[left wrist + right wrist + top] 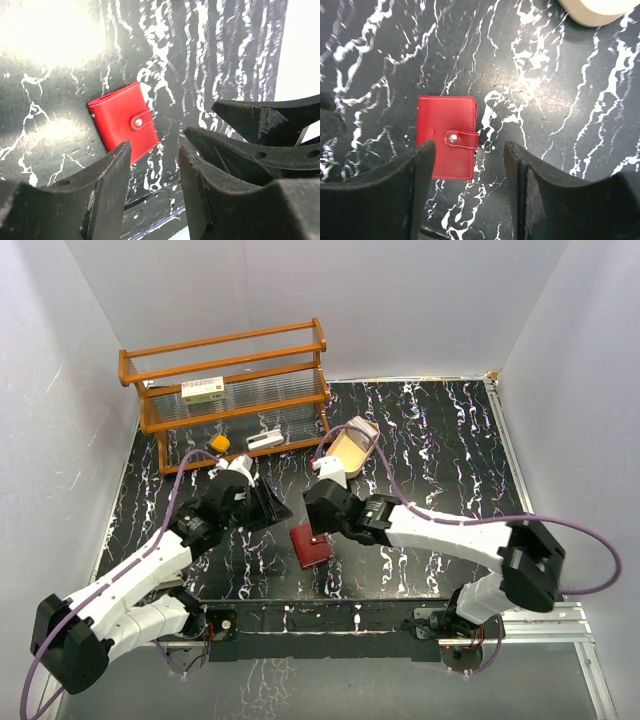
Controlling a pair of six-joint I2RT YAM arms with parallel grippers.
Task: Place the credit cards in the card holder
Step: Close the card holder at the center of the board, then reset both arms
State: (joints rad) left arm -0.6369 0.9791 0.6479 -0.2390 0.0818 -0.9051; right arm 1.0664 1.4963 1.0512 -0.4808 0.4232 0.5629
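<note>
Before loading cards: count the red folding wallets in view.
1: a closed red leather-like snap-tab wallet flat on the black marbled table, front middle; others could be hidden.

Black white-veined table, closed red card holder lying flat, tan tray, wooden rack

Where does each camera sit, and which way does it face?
Top external: above and behind, facing down at the table; left arm and right arm show.
Left wrist: on the left arm, facing down at the card holder; left gripper shows.
Right wrist: on the right arm, facing down likewise; right gripper shows.
Shared: both wrist views show the closed card holder.
</note>
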